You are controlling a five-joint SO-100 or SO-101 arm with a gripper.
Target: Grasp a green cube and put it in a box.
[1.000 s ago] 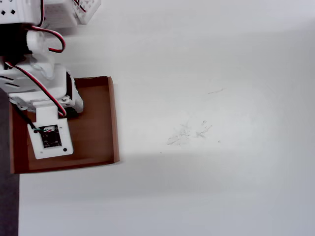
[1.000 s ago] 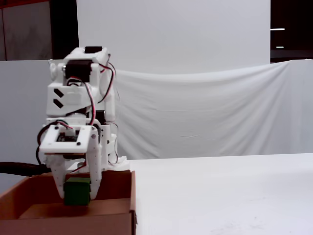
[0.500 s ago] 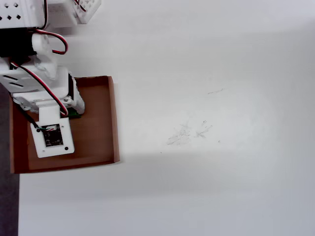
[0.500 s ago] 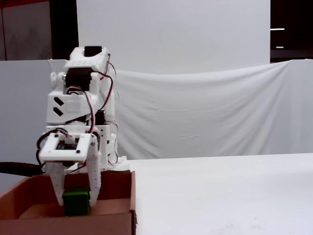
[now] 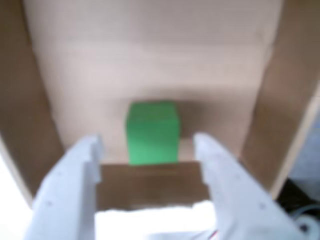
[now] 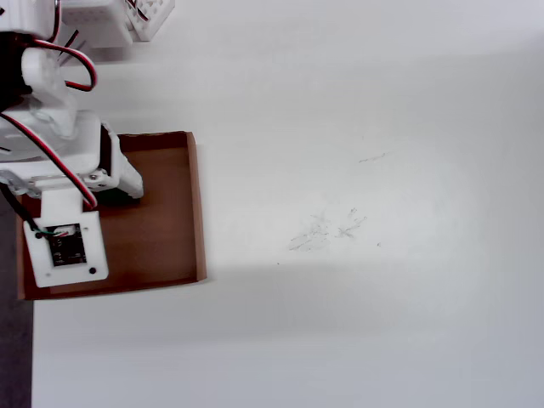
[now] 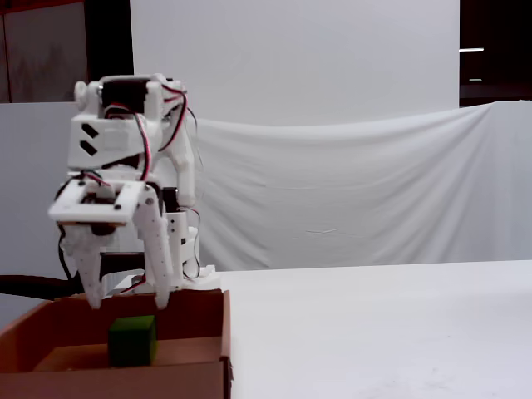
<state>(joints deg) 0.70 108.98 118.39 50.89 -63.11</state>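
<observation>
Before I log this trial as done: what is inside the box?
The green cube sits on the floor of the box, with the open gripper above it. In the overhead view the arm covers part of the floor.

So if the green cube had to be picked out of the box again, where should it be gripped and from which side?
Grip the green cube across its two opposite side faces, coming straight down from above. It sits flat on the floor of the box, whose walls block a sideways approach. The open tool hangs over it in the fixed view, fingers roughly in line with those faces.
</observation>
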